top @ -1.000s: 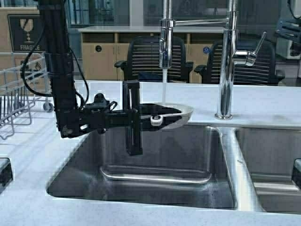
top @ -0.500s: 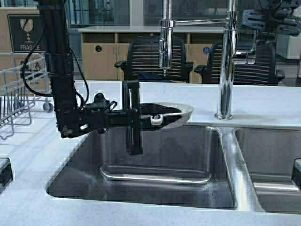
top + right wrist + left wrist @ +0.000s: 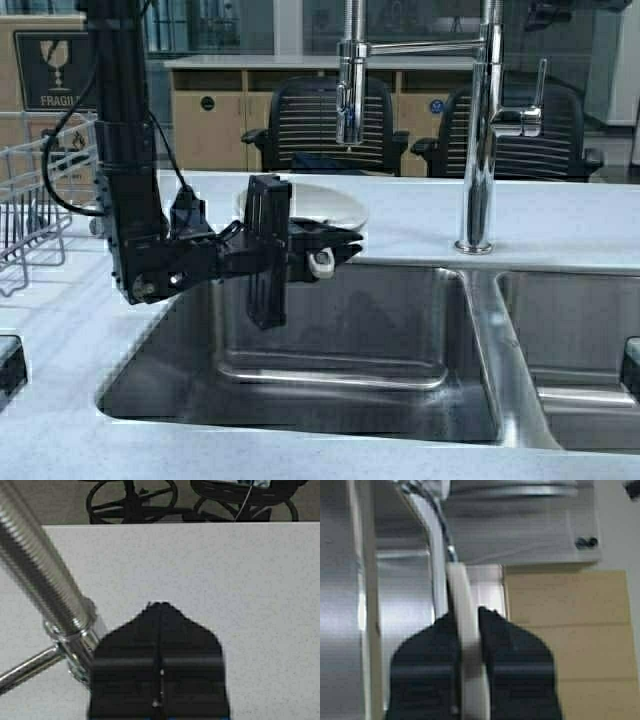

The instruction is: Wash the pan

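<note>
Left hand (image 3: 322, 252) gripping pan (image 3: 305, 205) above sink (image 3: 340, 340).
Pale speckled surface (image 3: 560, 215) is surrounding the steel basin; the pan's white handle (image 3: 465, 645) is sitting pinched between the fingers (image 3: 515, 665), pan tilted at the back rim. Right hand (image 3: 159, 605) is hovering closed near the faucet (image 3: 480, 130). Office chairs (image 3: 320, 125) are standing beyond.
</note>
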{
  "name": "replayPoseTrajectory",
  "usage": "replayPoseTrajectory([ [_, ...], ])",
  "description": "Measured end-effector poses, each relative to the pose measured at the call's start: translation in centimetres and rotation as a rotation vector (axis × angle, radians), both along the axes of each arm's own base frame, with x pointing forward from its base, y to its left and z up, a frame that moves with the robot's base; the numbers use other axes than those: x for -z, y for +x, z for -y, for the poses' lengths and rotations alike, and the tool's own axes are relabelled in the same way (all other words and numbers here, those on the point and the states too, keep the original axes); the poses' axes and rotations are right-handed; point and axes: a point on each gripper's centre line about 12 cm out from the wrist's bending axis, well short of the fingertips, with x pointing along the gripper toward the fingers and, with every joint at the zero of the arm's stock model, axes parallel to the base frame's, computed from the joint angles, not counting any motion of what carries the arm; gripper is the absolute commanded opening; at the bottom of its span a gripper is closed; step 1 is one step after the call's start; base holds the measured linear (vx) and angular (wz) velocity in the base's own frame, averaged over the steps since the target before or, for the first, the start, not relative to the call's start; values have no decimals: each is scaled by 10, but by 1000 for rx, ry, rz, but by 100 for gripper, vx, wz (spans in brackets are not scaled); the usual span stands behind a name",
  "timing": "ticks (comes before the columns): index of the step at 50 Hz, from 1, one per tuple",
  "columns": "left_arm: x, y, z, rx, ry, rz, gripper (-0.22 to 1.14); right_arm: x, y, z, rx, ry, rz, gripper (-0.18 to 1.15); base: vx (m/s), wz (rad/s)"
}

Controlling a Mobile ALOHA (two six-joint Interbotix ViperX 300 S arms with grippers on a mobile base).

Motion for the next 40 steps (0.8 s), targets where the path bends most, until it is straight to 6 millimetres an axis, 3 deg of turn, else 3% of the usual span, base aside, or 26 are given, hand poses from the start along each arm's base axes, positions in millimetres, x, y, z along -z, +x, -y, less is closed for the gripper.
replayPoseTrajectory([
  [9, -1, -6, -10, -46, 168, -148, 3, -13, -24, 19, 44, 6, 29, 5, 0, 0],
  [20, -10, -20, -4, 45, 110, -280, 2, -15, -52, 15, 45, 23, 23, 5, 0, 0],
  [31, -8, -28, 8, 144, -89, -149, 3, -14, -88, 15, 60, 54, 20, 5, 0, 0],
  [40, 14, -30, 3, 89, -13, -102, 3, -14, -120, 15, 70, 67, 40, 5, 0, 0],
])
